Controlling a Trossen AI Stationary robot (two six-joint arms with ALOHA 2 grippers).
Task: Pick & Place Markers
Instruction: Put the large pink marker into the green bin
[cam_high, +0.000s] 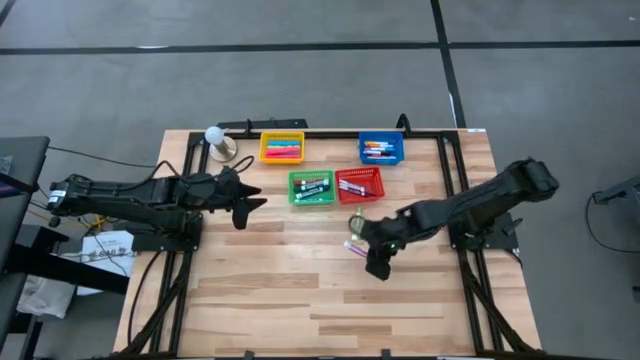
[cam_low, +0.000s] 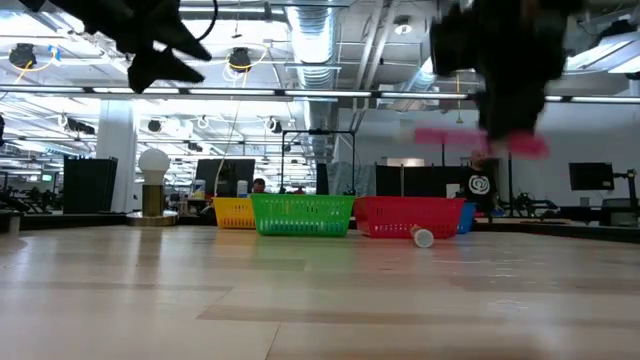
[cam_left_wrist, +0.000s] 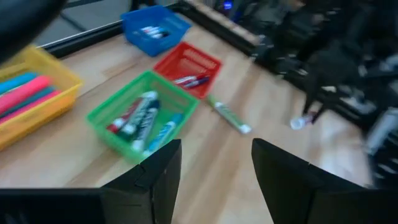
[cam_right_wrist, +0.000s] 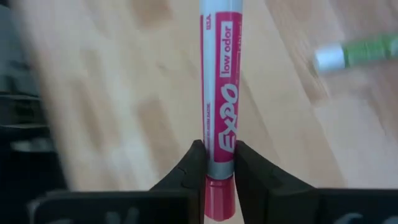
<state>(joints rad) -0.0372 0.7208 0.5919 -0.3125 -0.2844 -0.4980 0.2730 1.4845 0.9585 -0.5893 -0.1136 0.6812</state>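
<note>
Right tool (cam_right_wrist: 219, 163): clamped on a pink marker (cam_right_wrist: 221, 93) near its cap end, lifted clear of the desk (cam_high: 300, 300).
Left tool (cam_left_wrist: 214, 168): wide, nothing in it, hovering near the green basket (cam_high: 311, 187).
Loose marker: green one (cam_left_wrist: 229, 114) lying by the red basket (cam_high: 359, 184).
Handling: light, stiff, slick plastic barrel; pinch across mid-body so it can't swing.

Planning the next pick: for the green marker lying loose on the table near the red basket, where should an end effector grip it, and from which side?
Grip the green marker around mid-barrel, coming straight down from above with the fingers closing across its narrow width. It lies flat on the wooden table, apart from the red basket, so both long sides look free. It is a thin cylinder, so a central grip should keep it level.
</note>
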